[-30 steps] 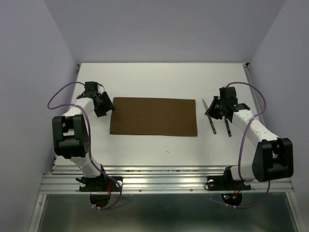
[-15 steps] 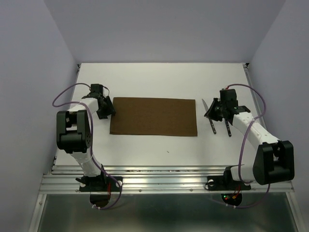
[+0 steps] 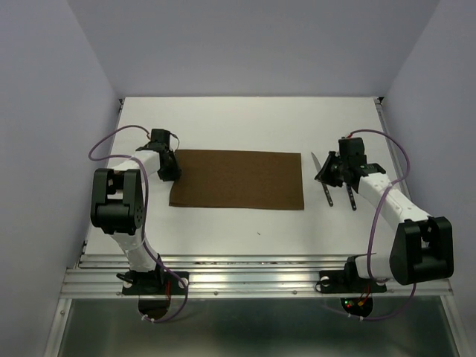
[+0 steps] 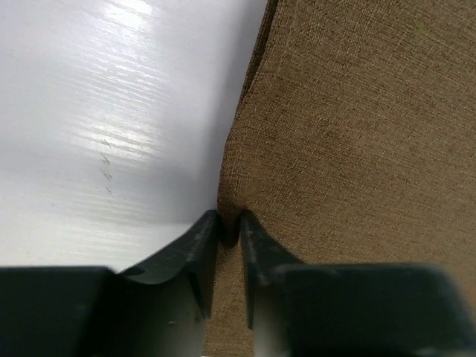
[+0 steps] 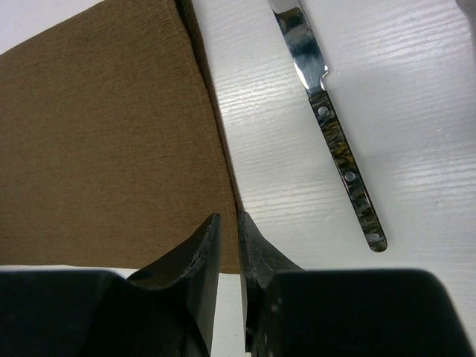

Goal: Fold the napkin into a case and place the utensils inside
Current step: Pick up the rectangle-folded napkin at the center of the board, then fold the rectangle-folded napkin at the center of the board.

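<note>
1. Your left fingers (image 4: pixel 195 249) are clenched on the left edge of the napkin (image 4: pixel 357 149). The cloth puckers into the narrow gap between the tips.
2. Your right fingers (image 5: pixel 195 256) stand a thin slit apart with nothing grasped between them. In the wrist view their tips line up with the napkin's right edge, close to its near corner. You cannot tell from that view whether they touch the cloth.
3. From above, the left fingers (image 3: pixel 170 167) sit at the far half of the napkin's left edge. The right fingers (image 3: pixel 328 175) sit over the knife (image 3: pixel 327 195), just right of the napkin (image 3: pixel 236 180).
4. The napkin lies flat as a wide dark brown rectangle in the middle of the white tabletop (image 3: pixel 245 123), its long sides running left to right.
5. The knife lies just beside the napkin's right edge, apart from it, with its blade pointing away from the arms.
6. The fork (image 3: pixel 350 196) lies just right of the knife, its far end hidden under the right arm's wrist.
</note>
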{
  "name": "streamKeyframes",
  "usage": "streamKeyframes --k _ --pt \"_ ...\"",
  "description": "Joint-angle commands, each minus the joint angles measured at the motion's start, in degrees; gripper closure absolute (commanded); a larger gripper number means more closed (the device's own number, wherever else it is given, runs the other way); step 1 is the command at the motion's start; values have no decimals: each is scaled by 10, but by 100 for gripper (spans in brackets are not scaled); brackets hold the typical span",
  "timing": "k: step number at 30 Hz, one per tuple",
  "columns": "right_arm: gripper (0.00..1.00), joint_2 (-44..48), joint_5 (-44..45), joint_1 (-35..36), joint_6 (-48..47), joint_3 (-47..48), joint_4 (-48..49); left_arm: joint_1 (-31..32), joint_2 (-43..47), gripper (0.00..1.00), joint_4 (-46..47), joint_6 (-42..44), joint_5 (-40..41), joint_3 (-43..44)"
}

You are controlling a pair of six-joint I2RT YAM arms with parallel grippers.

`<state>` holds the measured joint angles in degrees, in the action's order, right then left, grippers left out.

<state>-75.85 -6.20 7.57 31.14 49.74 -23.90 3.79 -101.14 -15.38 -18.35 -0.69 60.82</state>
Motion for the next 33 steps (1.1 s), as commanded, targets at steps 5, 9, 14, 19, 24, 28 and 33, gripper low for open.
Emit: streamKeyframes --k 5,9,14,19,24,28,33 --pt "79 -17 16 2 -11 -31 39 7 -45 100 -57 -4 22 8" --pt "79 -32 4 2 -17 -37 46 9 -22 100 -71 -5 16 25" --pt "79 -67 -8 8 -24 -34 54 17 23 100 -93 -6 -9 49" --pt "82 -99 -17 25 -12 -31 75 34 39 100 -122 -6 -10 81" --pt "82 -129 -22 25 -1 -25 98 52 48 100 -132 -8 -11 95" --pt "77 -141 -9 25 -5 -8 98 58 53 100 -137 -12 -12 107" --pt "74 -163 7 25 -14 17 94 60 55 100 -144 -10 -16 128"
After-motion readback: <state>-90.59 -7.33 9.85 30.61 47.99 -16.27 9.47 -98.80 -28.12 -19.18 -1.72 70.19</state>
